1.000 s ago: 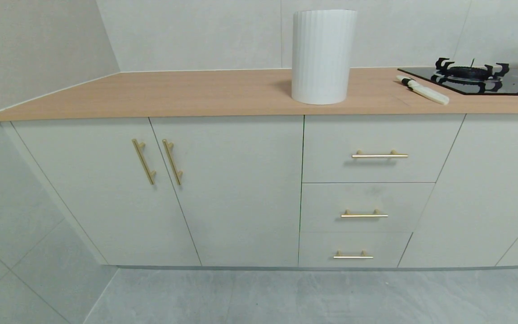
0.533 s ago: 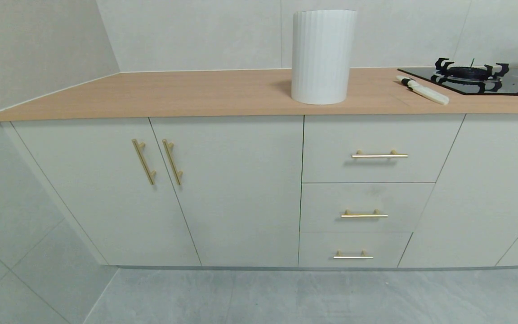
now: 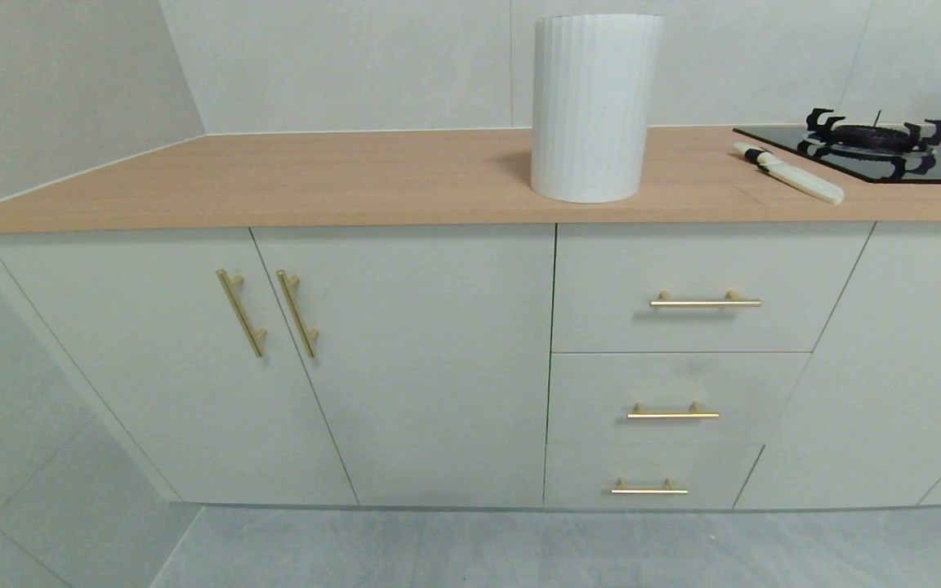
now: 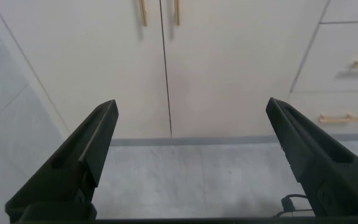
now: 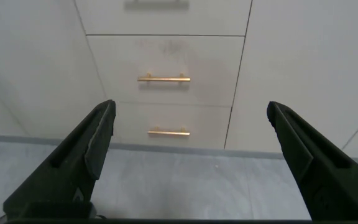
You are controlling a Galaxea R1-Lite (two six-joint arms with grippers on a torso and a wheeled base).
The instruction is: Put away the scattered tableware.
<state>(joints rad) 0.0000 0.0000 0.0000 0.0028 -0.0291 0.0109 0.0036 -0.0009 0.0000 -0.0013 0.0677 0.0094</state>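
- Since the earlier head-view frames, the whole scene has shifted lower in the picture and appears slightly larger, with every item displaced alike. This is camera movement. The items on the worktop keep the same placing relative to one another.
- Wooden countertop (image 3: pixel 315 175): runs the full width of the head view, meeting the tiled wall behind and at the robot's left.
- Ribbed white container (image 3: pixel 593 106): stands upright on the countertop near its front edge, above the seam between the cupboard doors and the drawer stack.
- Knife (image 3: pixel 789 173): pale, with a dark band near its far end. It lies flat on the countertop at an angle, well to the right of the container and just beside the front left corner of the hob. Whether it touches the hob cannot be determined.
- Hob (image 3: pixel 871 151): black glass, set into the countertop at the right, carrying a black pan support.
- Cupboard doors (image 3: pixel 405 367): two, closed, with brass bar handles side by side at the meeting edge.
- Drawers (image 3: pixel 675 380): three stacked to the right of the doors, all closed, each with a horizontal brass handle.
- Left gripper (image 4: pixel 190 107): fingers spread wide apart, nothing between them. It faces the lower part of the cupboard doors and the grey floor (image 3: pixel 519 547).
- Right gripper (image 5: pixel 190 107): fingers likewise spread wide, holding nothing. It faces the lower two drawers and the floor.
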